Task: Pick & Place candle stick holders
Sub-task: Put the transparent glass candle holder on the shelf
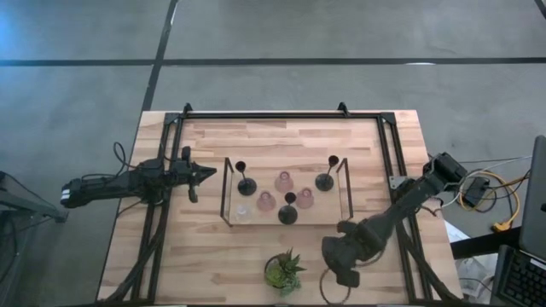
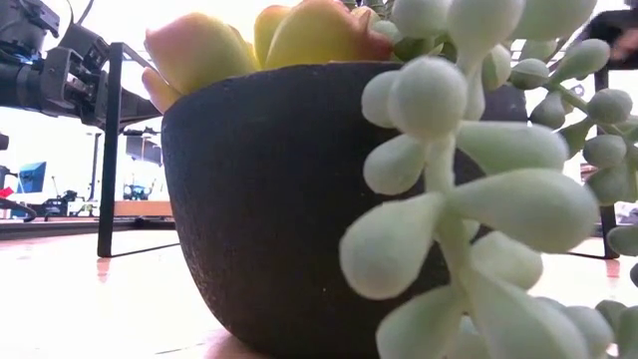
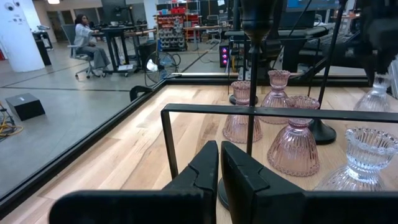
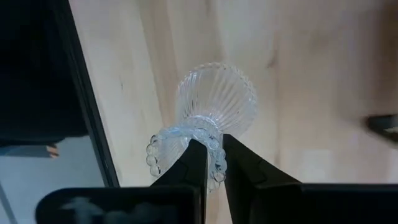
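Note:
In the wooden tray (image 1: 229, 189) stand three black candle stick holders (image 1: 246, 183), three pink glass ones (image 1: 283, 181) and one clear one (image 1: 243, 211). Another clear glass holder (image 4: 214, 99) is at the table's near right. My right gripper (image 4: 211, 149) points down from above and is shut on it. In the high view that gripper (image 1: 345, 273) hides the holder. My left gripper (image 3: 221, 162) is shut on nothing and waits level just outside the tray's left wire frame (image 3: 249, 112). My right gripper pinches the clear holder's beaded top rim (image 4: 186, 138) between its two fingers, coming steeply from above. The holder sits tilted under the fingers, its ribbed foot (image 4: 217, 93) toward the table. Whether the foot rests on the wood I cannot tell.
A green potted plant (image 1: 283, 271) stands near the front edge, left of my right gripper, and its dark pot (image 2: 269, 199) fills the low view. A black frame (image 1: 281, 116) runs around the tabletop. Beyond the table, a person sits at a desk (image 3: 84, 37).

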`<move>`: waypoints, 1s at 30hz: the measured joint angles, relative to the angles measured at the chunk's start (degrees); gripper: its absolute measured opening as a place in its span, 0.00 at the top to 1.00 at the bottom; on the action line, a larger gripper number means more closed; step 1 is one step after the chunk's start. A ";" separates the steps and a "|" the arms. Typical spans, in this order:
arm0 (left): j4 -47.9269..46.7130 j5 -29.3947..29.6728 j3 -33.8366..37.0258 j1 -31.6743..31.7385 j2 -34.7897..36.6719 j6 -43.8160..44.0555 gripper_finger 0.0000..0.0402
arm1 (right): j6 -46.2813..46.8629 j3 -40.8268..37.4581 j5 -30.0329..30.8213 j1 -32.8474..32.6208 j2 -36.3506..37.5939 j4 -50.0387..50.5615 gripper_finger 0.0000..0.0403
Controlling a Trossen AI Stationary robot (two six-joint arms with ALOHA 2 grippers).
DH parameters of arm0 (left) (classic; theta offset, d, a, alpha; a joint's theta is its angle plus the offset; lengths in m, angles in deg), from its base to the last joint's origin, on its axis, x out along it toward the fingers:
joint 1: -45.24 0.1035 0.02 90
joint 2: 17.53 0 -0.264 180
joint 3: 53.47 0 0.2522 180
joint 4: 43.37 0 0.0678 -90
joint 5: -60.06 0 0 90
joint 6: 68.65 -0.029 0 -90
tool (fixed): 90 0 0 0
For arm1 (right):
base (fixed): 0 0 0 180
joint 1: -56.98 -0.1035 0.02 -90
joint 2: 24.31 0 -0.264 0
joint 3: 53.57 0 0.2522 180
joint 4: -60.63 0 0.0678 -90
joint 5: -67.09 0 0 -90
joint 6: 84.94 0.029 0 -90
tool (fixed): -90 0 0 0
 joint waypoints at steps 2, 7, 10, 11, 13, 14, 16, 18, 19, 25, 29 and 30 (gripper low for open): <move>0.00 0.02 0.00 0.02 0.00 0.00 0.94 | -1.58 2.13 0.01 1.57 0.82 2.79 0.95; 0.00 0.02 0.00 0.01 0.00 0.00 0.94 | -6.03 7.56 -1.25 5.99 1.07 10.36 0.95; 0.00 0.02 0.00 0.01 0.00 0.00 0.94 | -9.49 10.67 -0.40 9.16 1.23 14.38 0.95; 0.00 0.00 0.00 0.01 0.00 0.00 0.94 | -10.56 11.39 -0.33 10.08 1.23 15.27 0.95; 0.02 0.02 0.00 0.00 0.00 0.00 0.94 | -12.66 12.68 -0.27 11.50 1.21 15.51 0.95; 0.00 0.02 0.00 0.00 0.00 0.00 0.94 | -13.67 13.30 -0.49 11.99 1.21 15.38 0.95; 0.01 0.02 0.00 0.02 0.00 0.00 0.94 | -14.86 14.34 -1.04 12.82 1.21 15.60 0.95; 0.00 0.00 0.00 0.02 0.00 0.00 0.94 | -15.56 14.87 -1.41 13.64 1.21 16.36 0.95; 0.00 0.00 0.00 0.00 0.00 0.00 0.94 | -15.81 14.88 -1.26 14.22 1.21 16.80 0.95; 0.00 0.00 0.00 0.00 0.00 0.00 0.94 | -17.92 14.01 -0.42 17.34 1.21 18.77 0.95; 0.00 0.02 0.00 0.02 0.00 0.00 0.94 | -20.00 13.11 -0.39 19.52 1.22 18.79 0.95; 0.00 0.02 0.00 0.01 0.00 0.00 0.94 | -20.40 12.85 -0.29 20.17 1.23 18.76 0.95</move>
